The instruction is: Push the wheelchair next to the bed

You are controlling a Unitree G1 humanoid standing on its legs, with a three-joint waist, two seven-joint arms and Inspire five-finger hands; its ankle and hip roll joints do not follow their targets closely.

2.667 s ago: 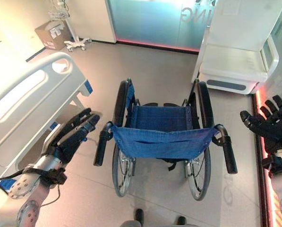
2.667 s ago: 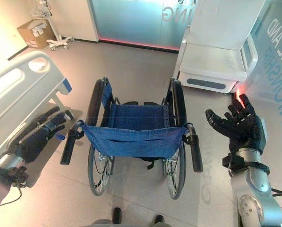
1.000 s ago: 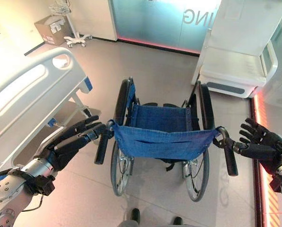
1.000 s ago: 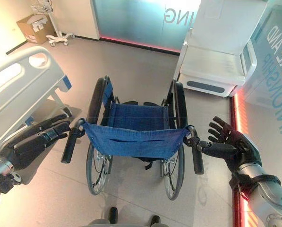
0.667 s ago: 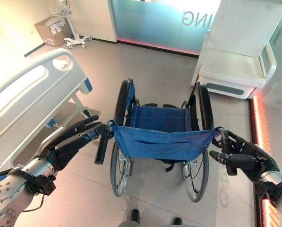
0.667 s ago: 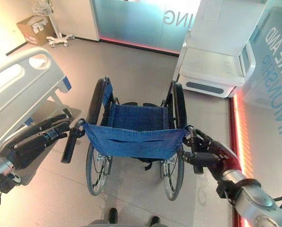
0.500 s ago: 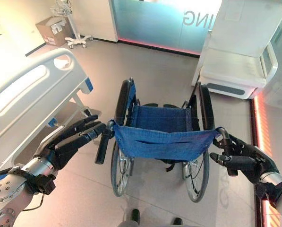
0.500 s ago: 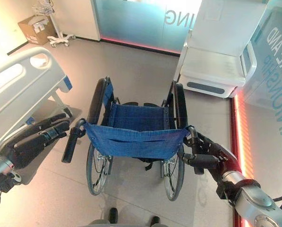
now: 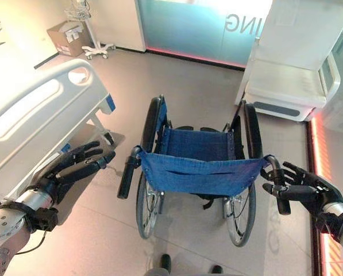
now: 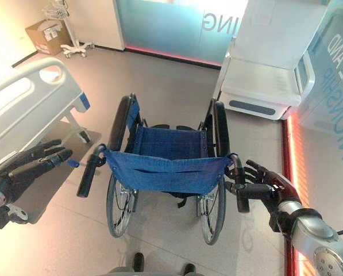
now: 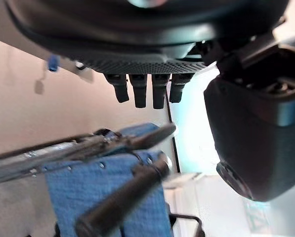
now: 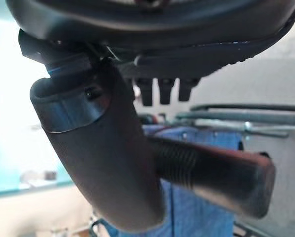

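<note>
The wheelchair [image 9: 197,172], blue seat and back sling on a black frame, stands in mid-floor with its back towards me. The white bed [image 9: 27,109] lies along the left, its footboard level with the chair's left wheel. My left hand [image 9: 56,178] hangs open between the bed and the left push handle [image 9: 127,172], a gap away from it. My right hand [image 9: 309,192] is at the right push handle [image 12: 211,170]. There the thumb [image 12: 103,163] lies against the grip, and the fingers [image 12: 159,91] are spread straight past it, not wrapped around.
A white reclining chair [image 9: 286,75] stands at the back right before a glass wall. A cardboard box [image 9: 64,37] and a wheeled stand [image 9: 96,50] sit in the far left corner. Open floor stretches ahead of the wheelchair and between it and the bed.
My left hand has drawn back from the left handle towards the bed. My right hand came in to the right handle, and its fingers are still spread out.
</note>
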